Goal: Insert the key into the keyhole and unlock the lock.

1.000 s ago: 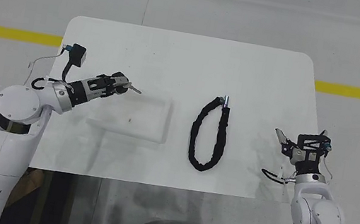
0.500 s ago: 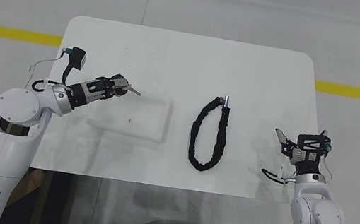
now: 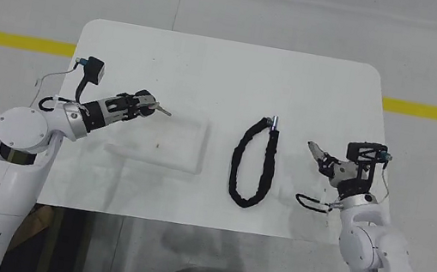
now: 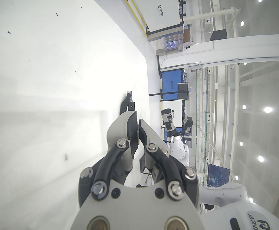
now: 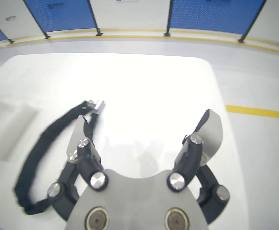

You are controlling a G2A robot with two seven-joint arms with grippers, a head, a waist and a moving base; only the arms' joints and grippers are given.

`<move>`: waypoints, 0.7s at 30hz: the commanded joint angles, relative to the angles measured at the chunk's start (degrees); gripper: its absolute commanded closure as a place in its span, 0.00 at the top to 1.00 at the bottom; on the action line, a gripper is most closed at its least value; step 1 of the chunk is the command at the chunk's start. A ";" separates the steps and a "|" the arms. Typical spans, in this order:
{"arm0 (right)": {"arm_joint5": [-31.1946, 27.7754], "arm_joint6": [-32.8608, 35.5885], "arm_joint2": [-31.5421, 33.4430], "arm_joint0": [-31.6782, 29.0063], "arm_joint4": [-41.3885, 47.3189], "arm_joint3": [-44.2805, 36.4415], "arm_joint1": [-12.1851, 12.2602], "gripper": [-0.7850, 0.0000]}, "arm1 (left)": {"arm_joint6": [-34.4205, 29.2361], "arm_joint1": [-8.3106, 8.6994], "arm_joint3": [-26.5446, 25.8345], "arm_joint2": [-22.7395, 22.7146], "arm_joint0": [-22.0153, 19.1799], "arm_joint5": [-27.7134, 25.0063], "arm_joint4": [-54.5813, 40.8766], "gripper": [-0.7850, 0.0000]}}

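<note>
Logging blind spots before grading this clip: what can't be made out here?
Keyhole: too small in the top view of the lock, blurred in the right wrist view.
Lock, left wrist view: mostly hidden behind the left gripper.
Key: teeth too small in the top view; the left wrist view hides it inside the grip.

A: Lock?
B: Black sleeved loop [image 3: 236, 163], lying flat mid-table [image 3: 213, 65]. It is a long oval, and its two ends meet at a small metal head [image 3: 273, 123] on the far side.
A: Key?
B: Small and silver [image 3: 165, 111], pinched in the left pincer [image 3: 154, 105] with its tip poking out toward the lock. It is held over the table, well apart from the loop.
</note>
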 commanded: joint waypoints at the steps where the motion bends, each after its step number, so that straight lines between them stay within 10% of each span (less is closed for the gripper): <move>1: 3.13 11.65 -2.67 4.77 1.93 -0.61 -0.24 1.00 | 0.00 0.00 0.00 0.00 0.00 0.00 0.00 0.00; 10: 13.23 40.27 -17.66 26.60 4.68 7.99 -2.85 1.00 | 0.00 0.00 0.00 0.00 0.00 0.00 0.00 0.00; 21: 8.84 41.73 -17.46 25.88 13.20 7.49 -3.17 1.00 | 0.00 0.00 0.00 0.00 0.00 0.00 0.00 0.00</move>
